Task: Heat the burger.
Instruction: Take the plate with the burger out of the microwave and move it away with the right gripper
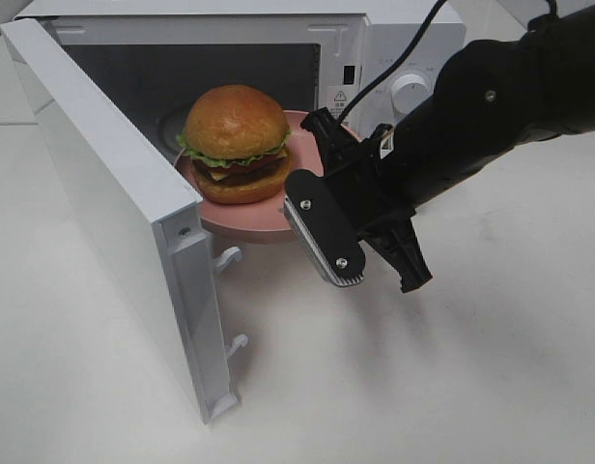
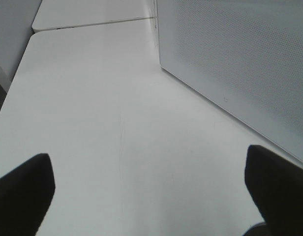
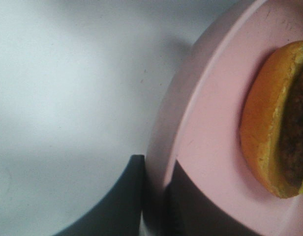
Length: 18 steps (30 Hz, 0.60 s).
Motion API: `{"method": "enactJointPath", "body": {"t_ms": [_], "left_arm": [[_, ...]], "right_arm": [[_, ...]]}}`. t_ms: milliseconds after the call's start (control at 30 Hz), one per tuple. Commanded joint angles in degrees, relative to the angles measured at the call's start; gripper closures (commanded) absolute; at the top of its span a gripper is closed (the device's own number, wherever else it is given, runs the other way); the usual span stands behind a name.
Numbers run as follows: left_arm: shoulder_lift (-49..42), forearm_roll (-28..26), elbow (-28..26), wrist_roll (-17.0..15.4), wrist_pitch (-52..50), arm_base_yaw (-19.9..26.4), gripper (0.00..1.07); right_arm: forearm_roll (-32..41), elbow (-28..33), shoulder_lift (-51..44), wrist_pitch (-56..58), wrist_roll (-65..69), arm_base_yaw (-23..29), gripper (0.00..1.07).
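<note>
The burger (image 1: 236, 143), with a golden bun, green lettuce and a dark patty, sits on a round pink plate (image 1: 241, 224). The plate hangs at the mouth of the open microwave (image 1: 394, 58), partly inside the cavity. My right gripper (image 1: 299, 198) is shut on the plate's right rim. In the right wrist view its two dark fingers (image 3: 127, 201) pinch the rim of the plate (image 3: 210, 123), with the burger's lower bun (image 3: 267, 128) close by. My left gripper (image 2: 151, 196) stands open over bare table, nothing between its fingers; the exterior view does not show it.
The microwave door (image 1: 114, 193) is swung wide open to the left and reaches toward the table's front. Its perforated panel (image 2: 240, 64) fills the left wrist view's upper right. The white table (image 1: 452, 387) spreads in front of and right of the microwave.
</note>
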Motion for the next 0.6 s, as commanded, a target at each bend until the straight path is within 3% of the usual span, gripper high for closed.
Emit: {"method": "enactJointPath", "body": {"t_ms": [33, 600], "left_arm": [[-0.29, -0.17, 0.11, -0.17, -0.8, -0.29, 0.09], [-0.29, -0.17, 0.11, -0.17, -0.8, -0.29, 0.09]], "right_arm": [[0.8, 1.38, -2.92, -4.24, 1.32, -0.29, 1.07], [0.63, 16.84, -17.88, -4.3, 1.72, -0.29, 1.07]]}}
